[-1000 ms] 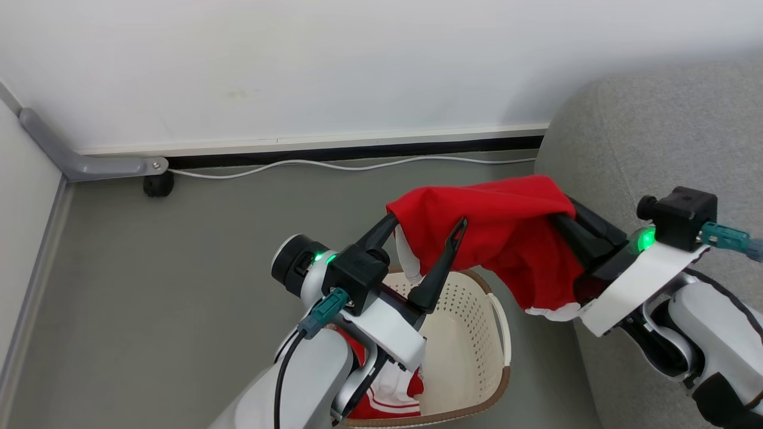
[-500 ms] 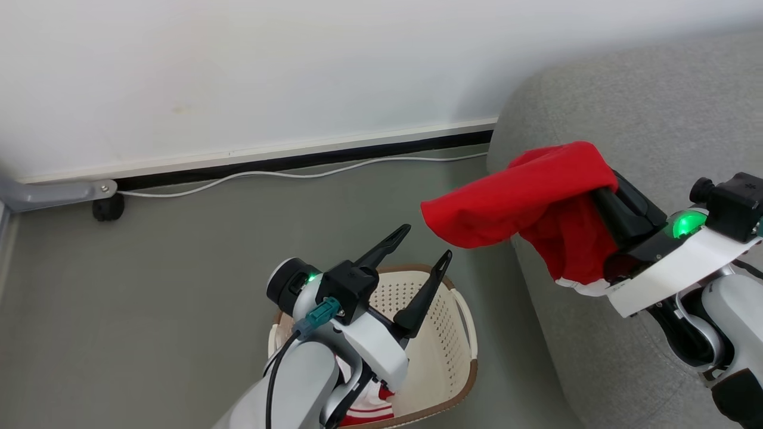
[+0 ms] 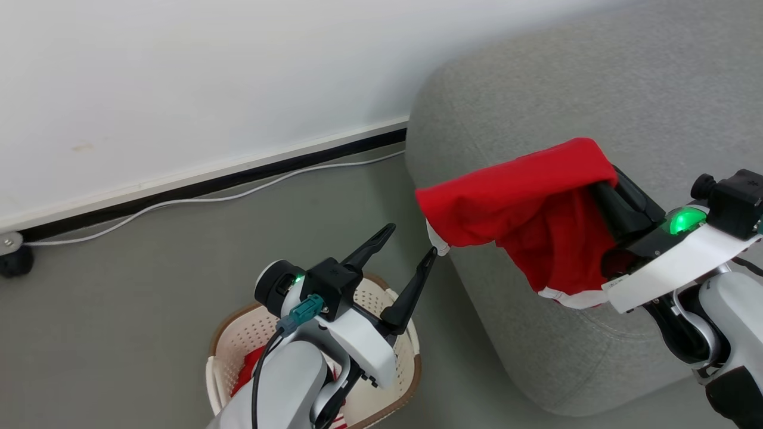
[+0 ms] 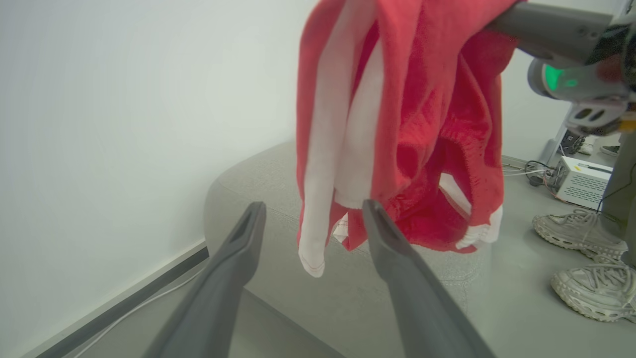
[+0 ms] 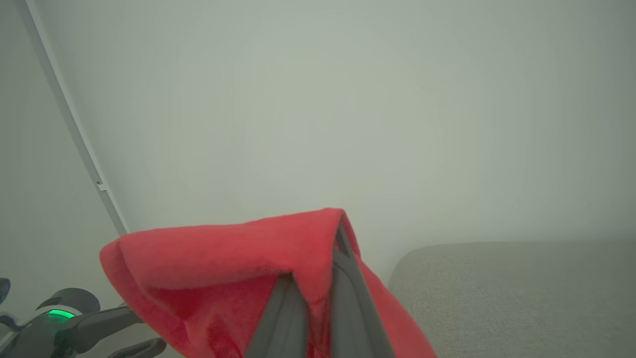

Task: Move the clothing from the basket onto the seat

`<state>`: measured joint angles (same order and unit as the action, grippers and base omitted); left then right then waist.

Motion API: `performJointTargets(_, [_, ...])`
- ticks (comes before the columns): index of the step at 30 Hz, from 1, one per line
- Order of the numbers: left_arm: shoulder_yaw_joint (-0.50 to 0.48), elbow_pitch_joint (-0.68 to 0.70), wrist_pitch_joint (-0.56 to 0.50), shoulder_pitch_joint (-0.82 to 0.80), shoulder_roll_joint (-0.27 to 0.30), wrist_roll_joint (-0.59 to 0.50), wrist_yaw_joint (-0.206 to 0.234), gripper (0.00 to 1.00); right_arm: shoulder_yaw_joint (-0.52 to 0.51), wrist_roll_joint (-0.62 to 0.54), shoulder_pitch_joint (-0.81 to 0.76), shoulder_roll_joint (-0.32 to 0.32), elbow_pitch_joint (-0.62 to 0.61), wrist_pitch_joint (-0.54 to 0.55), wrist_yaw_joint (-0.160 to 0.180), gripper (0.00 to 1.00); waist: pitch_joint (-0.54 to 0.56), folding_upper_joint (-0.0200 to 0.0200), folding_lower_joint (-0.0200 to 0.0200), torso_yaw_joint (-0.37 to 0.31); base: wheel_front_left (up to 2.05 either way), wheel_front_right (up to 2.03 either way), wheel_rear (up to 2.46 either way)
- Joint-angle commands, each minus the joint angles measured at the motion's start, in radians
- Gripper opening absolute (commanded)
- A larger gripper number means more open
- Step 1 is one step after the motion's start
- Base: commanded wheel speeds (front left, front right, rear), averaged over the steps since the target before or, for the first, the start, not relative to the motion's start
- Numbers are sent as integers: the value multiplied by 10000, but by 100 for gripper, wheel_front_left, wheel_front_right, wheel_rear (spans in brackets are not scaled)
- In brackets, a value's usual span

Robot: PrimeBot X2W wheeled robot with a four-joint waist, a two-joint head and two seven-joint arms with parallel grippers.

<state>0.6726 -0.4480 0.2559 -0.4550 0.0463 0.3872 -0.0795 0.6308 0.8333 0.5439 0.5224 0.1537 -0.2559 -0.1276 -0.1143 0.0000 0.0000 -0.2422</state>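
A red garment of the clothing (image 3: 524, 208) hangs from my right gripper (image 5: 334, 238), which is shut on it above the rounded left end of the grey seat (image 3: 536, 89). Its white panels and striped trim (image 4: 348, 149) show in the left wrist view. My left gripper (image 3: 411, 239) stands open above the cream basket (image 3: 226, 325), its fingertip close to the garment's white hem, nothing between its fingers. More red clothing (image 3: 247, 372) lies in the basket, partly hidden by my left arm.
A white cable (image 3: 208, 199) runs along the dark skirting at the wall. A black caster (image 3: 12, 262) stands at the far left. In the left wrist view a person's shoes (image 4: 579, 236) and a white box (image 4: 581, 181) are on the floor beyond the seat.
The head camera has turned right, so the picture has shifted left. My right gripper has carried the garment away from the basket to over the seat's end. The left gripper has stayed open.
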Motion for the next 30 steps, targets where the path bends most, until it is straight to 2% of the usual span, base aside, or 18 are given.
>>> performJointTargets(1, [-351, 256, 59, -177, 43, -40, -72, 100, -52, -88, 15, 74, -165, -59, -31, 0, 2, 0, 0, -510, 0, 0, 0])
performJointTargets(15, [-556, 2, 59, -115, 40, -48, -296, 100, -299, -78, 93, -198, 48, -59, -31, 0, 117, 0, 0, -2821, 0, 0, 0])
performJointTargets(24, [15, -56, 59, -574, 40, 179, -426, 100, -1398, -109, -453, 95, -171, -59, -31, 0, -343, 0, 0, -3083, 0, 0, 0])
performJointTargets(30, [553, 28, 59, -1126, 40, 134, -382, 100, -2121, -238, -410, 228, -86, -59, -31, 0, -1070, 0, 0, -3148, 0, 0, 0])
